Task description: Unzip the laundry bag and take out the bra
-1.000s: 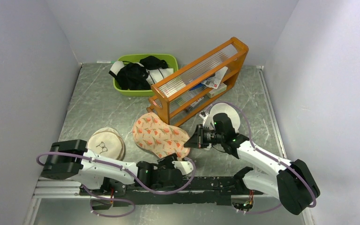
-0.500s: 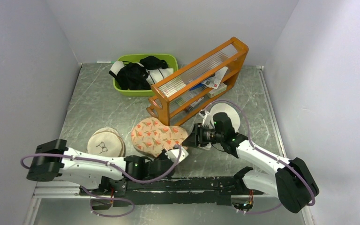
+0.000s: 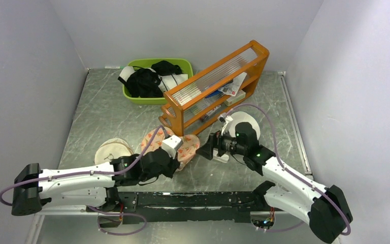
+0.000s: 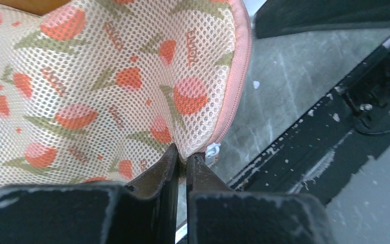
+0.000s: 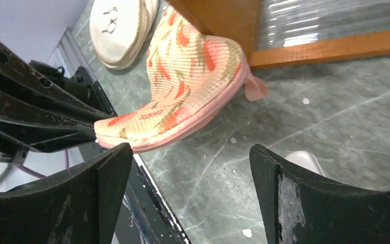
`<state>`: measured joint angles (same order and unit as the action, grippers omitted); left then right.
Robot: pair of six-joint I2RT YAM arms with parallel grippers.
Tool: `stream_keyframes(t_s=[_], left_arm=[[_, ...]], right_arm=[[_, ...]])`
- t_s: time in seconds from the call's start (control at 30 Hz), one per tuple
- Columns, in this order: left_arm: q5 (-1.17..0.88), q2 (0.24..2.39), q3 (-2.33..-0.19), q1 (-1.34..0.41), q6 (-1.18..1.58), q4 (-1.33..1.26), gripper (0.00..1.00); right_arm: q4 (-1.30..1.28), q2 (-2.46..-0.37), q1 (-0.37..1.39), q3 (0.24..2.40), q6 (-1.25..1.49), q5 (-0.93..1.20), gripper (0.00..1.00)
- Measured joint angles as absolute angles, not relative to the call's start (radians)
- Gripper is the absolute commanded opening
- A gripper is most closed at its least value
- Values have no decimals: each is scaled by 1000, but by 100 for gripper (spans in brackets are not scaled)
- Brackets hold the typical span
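Left arm stretched low to the right, left gripper (image 4: 183, 158) pinching the raised near rim of the laundry bag (image 5: 183, 96), which lies at the foot of the orange rack (image 3: 218, 76). Right gripper (image 5: 188, 152) gapes beside it. Grey marbled table (image 3: 106, 117), pale walls (image 3: 183, 30).

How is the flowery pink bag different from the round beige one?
The laundry bag has an orange-red and green print and a pink zipper rim; the beige pouch is plain with a black drawing. The laundry bag is pinched by the left gripper, its edge raised; the beige pouch lies flat, untouched. Both are fabric.
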<state>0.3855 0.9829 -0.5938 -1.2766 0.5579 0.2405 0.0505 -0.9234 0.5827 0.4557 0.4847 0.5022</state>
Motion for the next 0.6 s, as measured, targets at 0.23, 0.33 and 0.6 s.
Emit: stream_keyframes(t_s=[0.23, 0.33, 0.6], left_arm=[[243, 967, -590, -1188, 587, 240, 7], [186, 981, -590, -1150, 599, 239, 7], [72, 1002, -590, -1095, 620, 228, 7]], right_arm=[[105, -910, 983, 446, 334, 210, 86], [121, -862, 1127, 431, 233, 65, 84], [107, -848, 1248, 422, 36, -117, 78]])
